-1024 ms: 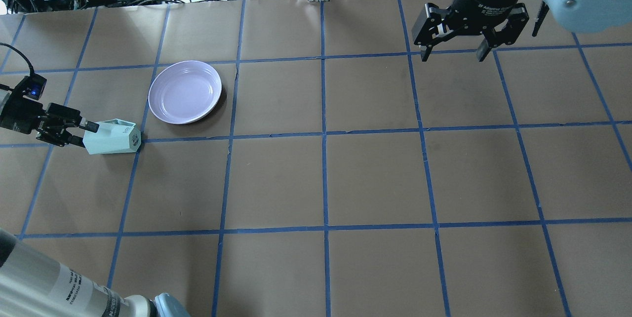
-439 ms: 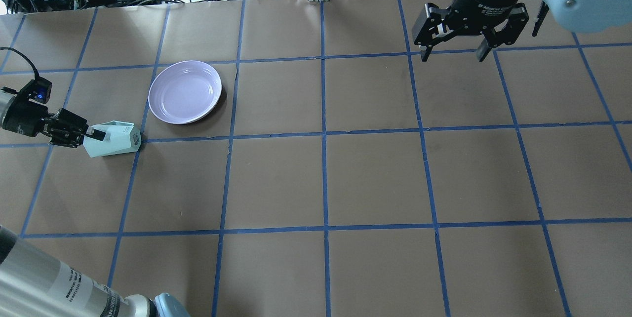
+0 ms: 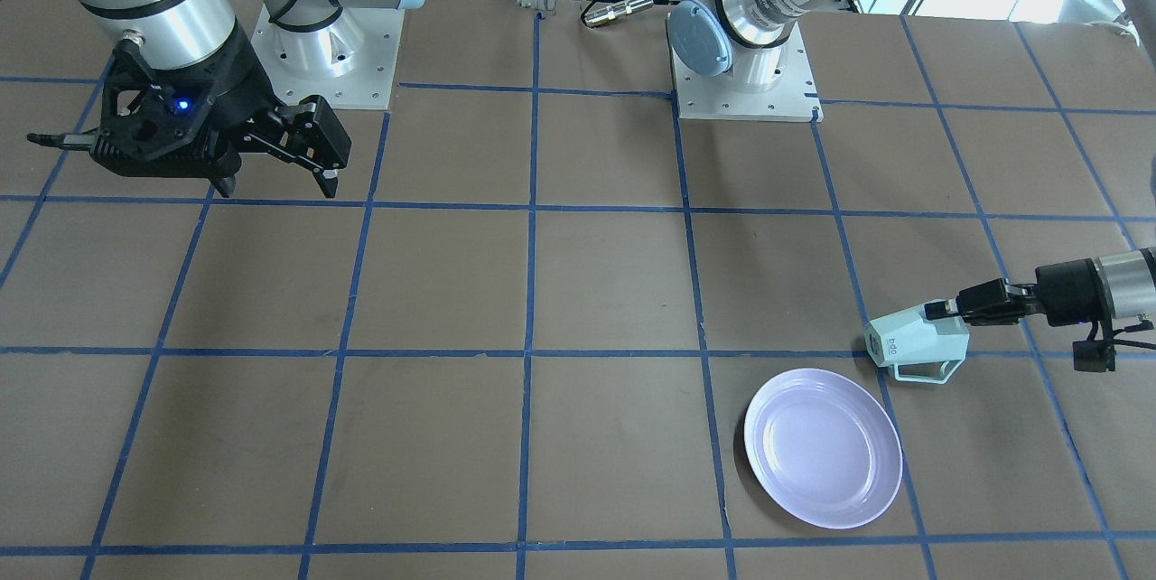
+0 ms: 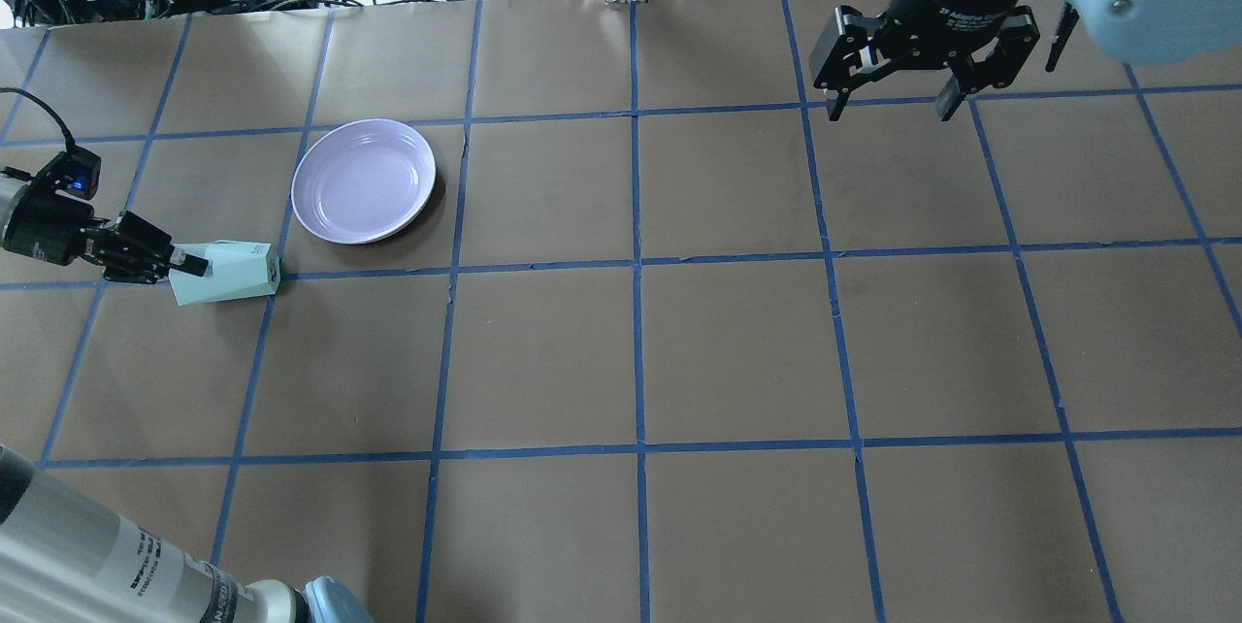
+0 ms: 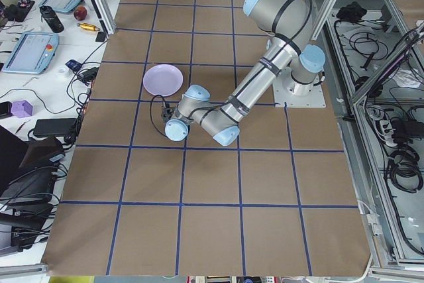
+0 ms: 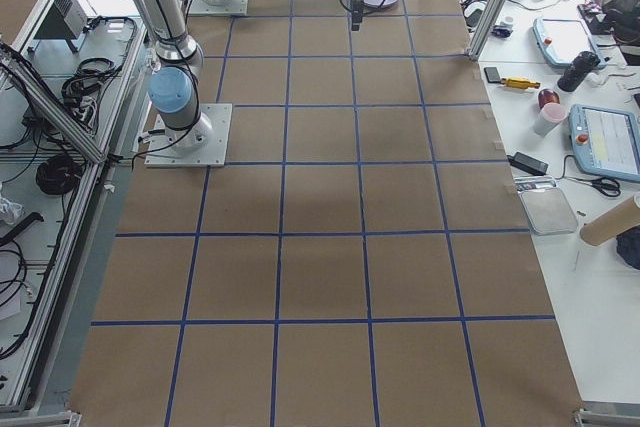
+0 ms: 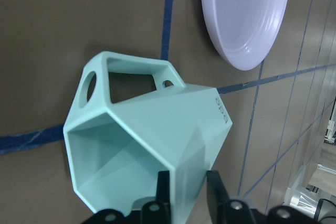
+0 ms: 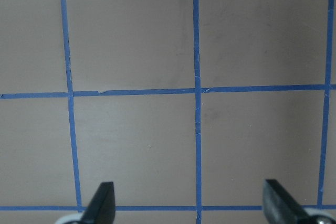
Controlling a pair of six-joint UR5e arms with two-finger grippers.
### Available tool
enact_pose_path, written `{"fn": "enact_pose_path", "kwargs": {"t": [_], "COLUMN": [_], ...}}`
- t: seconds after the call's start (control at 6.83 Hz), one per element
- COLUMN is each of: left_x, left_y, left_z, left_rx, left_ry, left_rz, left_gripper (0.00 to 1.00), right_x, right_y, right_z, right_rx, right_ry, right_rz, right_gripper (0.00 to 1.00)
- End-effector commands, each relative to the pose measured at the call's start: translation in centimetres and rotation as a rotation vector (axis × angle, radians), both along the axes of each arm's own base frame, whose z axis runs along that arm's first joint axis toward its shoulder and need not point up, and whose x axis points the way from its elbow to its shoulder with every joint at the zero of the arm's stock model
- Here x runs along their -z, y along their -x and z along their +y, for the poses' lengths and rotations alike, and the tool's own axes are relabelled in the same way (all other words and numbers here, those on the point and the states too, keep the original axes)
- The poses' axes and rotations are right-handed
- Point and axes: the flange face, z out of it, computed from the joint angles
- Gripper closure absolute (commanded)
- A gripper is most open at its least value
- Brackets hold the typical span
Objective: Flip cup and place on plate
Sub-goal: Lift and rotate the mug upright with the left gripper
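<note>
The cup (image 4: 225, 274) looks rigid and light, a hard-walled thing with smooth flat facets. I judge it slippery under metal fingers and likely to chip if knocked on the bench (image 4: 737, 351). The best holds are the thin rim wall, pinched from inside and outside, or two opposite facets of the body. The open handle is angular and offers a poorer purchase.

It lies on its side low at the bench's left edge in the overhead view. Whether it rests on the surface or hangs just clear I cannot tell. Its long axis runs from 9 o'clock to 3 o'clock, with the open mouth toward 9 and the lettered base toward 3. The handle sticks out toward 12 o'clock, the side where the plate (image 4: 364, 181) lies.

The left claw (image 4: 194, 264) comes in from 9 o'clock and is still closing on the cup. The wrist view shows its fingers (image 7: 215, 192) astride one rim wall, one inside the mouth and one outside. So narrow a pinch may let the cup swing when turned.

The plate sits flat and bare at about 2 o'clock from the cup, near but apart.

The right claw (image 4: 891, 109) hangs released, grasping nothing, well apart between 2 and 3 o'clock.
</note>
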Motion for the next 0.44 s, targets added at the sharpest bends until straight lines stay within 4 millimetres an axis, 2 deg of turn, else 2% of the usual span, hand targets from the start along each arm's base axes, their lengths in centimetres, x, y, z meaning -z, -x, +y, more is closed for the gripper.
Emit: {"fn": "enact_pose_path", "kwargs": {"t": [0.0, 0.15, 0.29], "left_x": [-2.4, -4.1, -5.5], "left_y": [0.4, 0.6, 1.4], "left_z": [-0.3, -0.4, -0.8], "left_rx": [0.004, 0.010, 0.023], "left_ry": [0.010, 0.011, 0.029], "left_rz": [0.000, -0.003, -0.018], "left_gripper": [0.82, 0.89, 0.92], "right_x": [0.0, 0.0, 0.0], "right_y": [0.0, 0.0, 0.0], "right_z": [0.0, 0.0, 0.0], "right_rx": [0.000, 0.000, 0.000], "right_ry": [0.000, 0.000, 0.000], "right_rz": [0.000, 0.000, 0.000], "right_gripper": [0.00, 0.00, 0.00]}}
